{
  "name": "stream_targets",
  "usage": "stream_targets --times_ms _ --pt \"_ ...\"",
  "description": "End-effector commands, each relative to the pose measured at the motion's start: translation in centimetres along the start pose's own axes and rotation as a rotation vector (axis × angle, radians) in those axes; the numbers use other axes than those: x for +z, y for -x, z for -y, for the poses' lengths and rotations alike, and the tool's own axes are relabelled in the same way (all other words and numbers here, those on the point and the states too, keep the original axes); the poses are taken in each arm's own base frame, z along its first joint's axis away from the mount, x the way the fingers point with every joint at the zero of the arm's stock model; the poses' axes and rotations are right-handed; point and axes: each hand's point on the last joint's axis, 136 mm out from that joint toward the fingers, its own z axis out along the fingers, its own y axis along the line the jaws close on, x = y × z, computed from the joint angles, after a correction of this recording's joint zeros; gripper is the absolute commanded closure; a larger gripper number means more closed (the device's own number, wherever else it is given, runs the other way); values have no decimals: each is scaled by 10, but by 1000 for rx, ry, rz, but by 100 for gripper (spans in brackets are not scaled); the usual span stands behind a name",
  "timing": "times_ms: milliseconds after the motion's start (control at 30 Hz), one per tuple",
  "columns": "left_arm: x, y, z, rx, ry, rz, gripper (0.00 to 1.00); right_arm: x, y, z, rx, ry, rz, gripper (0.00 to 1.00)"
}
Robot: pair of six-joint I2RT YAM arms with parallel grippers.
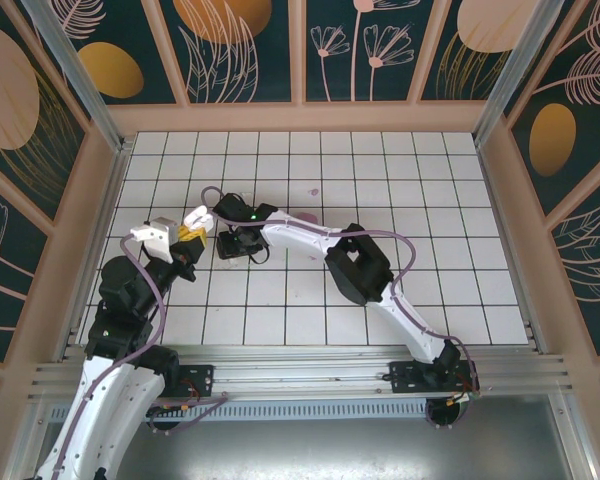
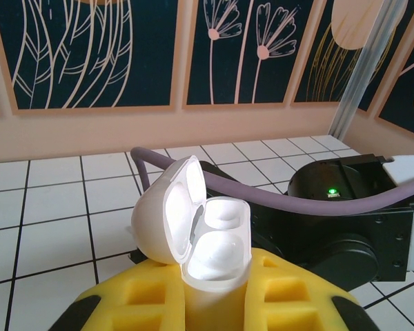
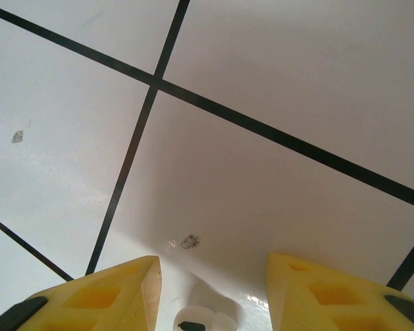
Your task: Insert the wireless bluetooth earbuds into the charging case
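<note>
My left gripper [image 1: 190,231] is shut on a white charging case [image 2: 217,276], held upright between its yellow fingers [image 2: 127,296] with the lid [image 2: 167,214] hinged open to the left. Both wells look hollow. My right gripper [image 3: 212,262] stands open, pointing down close to the tiles just right of the case. A white earbud [image 3: 203,321] lies on the floor between its fingers, cut off by the frame's lower edge. A tiny lilac piece [image 1: 313,192] lies farther back.
The right arm's black wrist [image 2: 338,207] and its purple cable [image 2: 262,196] pass close behind the held case. Wooden walls [image 1: 300,115] ring the white tiled floor [image 1: 430,220]. The right arm's elbow [image 1: 360,265] hangs over the middle tiles.
</note>
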Motion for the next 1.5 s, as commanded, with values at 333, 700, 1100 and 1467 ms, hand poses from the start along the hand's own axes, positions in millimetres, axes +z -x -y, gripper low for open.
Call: stream_targets --times_ms 333,700,1100,1467 --pt "-6 -3 6 -31 -30 1 100 -10 -37 -19 -113 -4 -103 55" --pt "-8 -2 7 -31 -34 0 100 -13 -46 -19 -129 -27 -128 56" --pt "-8 -3 7 -39 -34 -1 100 -22 -44 -10 -118 -79 -112 70" --pt "-6 -4 9 -45 -48 -6 100 -43 -28 20 -15 -109 -53 77"
